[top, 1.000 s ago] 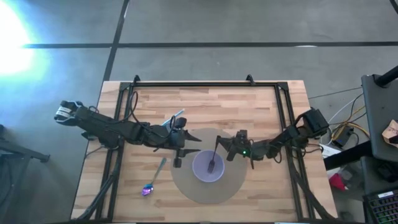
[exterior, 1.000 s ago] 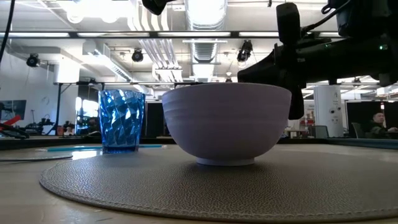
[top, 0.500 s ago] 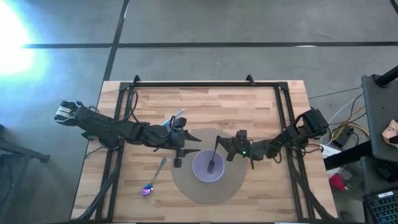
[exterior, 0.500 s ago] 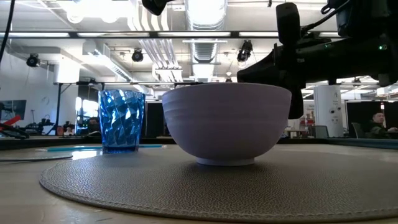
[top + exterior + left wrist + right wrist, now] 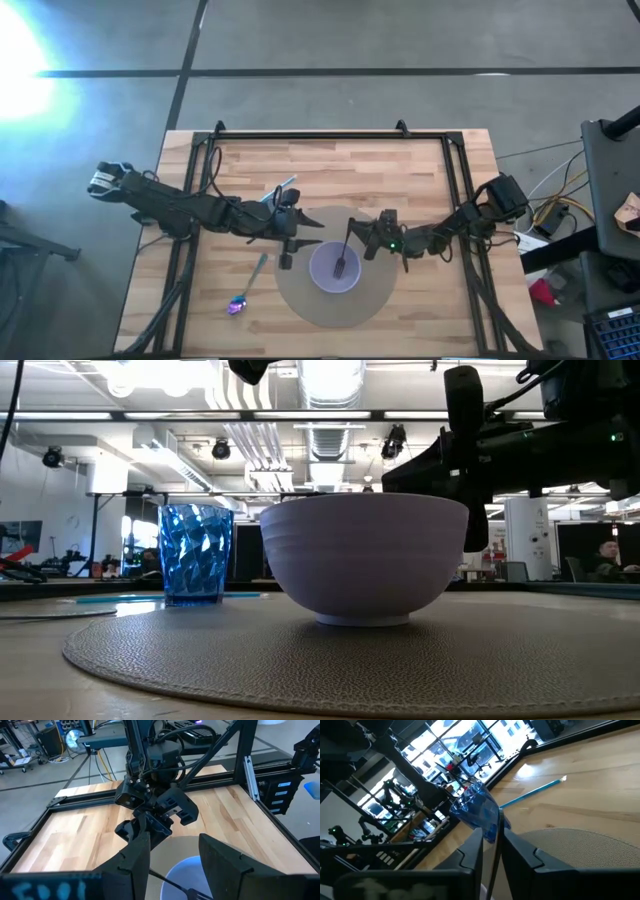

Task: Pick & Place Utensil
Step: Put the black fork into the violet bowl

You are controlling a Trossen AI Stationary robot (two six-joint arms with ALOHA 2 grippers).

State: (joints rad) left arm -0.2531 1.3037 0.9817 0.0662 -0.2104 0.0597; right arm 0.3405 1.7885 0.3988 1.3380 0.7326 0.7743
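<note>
Above the lilac bowl (image 5: pixel 335 270), right gripper (image 5: pixel 350 232) starting to open around fork (image 5: pixel 343 252), tines lowered inside for placing; left gripper (image 5: pixel 290 252) beside the bowl, open and empty.

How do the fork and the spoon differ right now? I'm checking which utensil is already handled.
The fork is dark and sits tines-down in the bowl, its handle between the fingers of the right gripper; the spoon has an iridescent purple head and lies flat on the bare table, untouched. The fork sits over the mat; the spoon lies off it. Both are slim utensils.
</note>
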